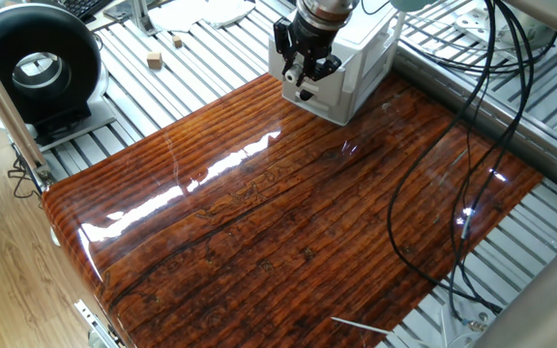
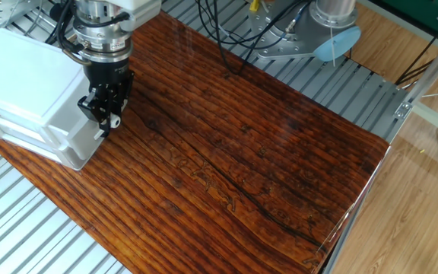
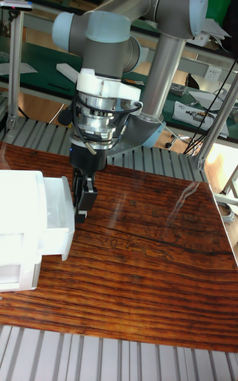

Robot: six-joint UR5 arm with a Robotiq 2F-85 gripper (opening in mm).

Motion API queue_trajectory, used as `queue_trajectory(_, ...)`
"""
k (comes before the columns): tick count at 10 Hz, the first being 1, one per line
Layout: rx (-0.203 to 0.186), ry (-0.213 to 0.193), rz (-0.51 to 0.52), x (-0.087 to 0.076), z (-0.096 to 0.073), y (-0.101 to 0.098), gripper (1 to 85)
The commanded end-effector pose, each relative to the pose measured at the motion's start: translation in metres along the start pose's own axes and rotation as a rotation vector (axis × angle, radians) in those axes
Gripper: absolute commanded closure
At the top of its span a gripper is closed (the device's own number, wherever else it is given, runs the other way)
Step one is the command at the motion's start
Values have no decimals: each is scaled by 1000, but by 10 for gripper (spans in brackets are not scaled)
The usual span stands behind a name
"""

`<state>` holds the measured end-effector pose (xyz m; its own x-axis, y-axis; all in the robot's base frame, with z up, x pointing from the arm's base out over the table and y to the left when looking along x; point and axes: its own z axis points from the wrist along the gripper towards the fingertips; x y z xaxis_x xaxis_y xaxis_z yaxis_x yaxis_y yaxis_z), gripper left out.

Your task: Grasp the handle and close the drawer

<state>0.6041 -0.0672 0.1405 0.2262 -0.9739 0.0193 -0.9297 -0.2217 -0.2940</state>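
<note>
A small white cabinet stands at the edge of the wooden tabletop. In the tall fixed view its white drawer sticks out a little toward the arm. My gripper points down against the drawer front, with its black fingers close together. A small pale piece shows between the fingertips in the other fixed view, which looks like the handle. The handle is mostly hidden by the fingers.
A black round device stands left of the wooden board. Small wooden blocks lie on the slatted metal table behind it. Black cables hang over the board's right side. The arm's base is at the far edge.
</note>
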Motion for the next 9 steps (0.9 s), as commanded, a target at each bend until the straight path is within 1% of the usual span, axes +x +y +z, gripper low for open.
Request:
queue_trajectory(1,13,-12,5,0,-1,-2,493)
queue_trajectory(3,16,-13,-2,3,-3,-2,497)
queue_trajectory(5,34,-5,-16,8,-5,-2,497)
queue_trajectory(7,50,-7,-8,10,-3,0,497)
queue_trajectory(9,52,-2,-9,12,-3,1,500)
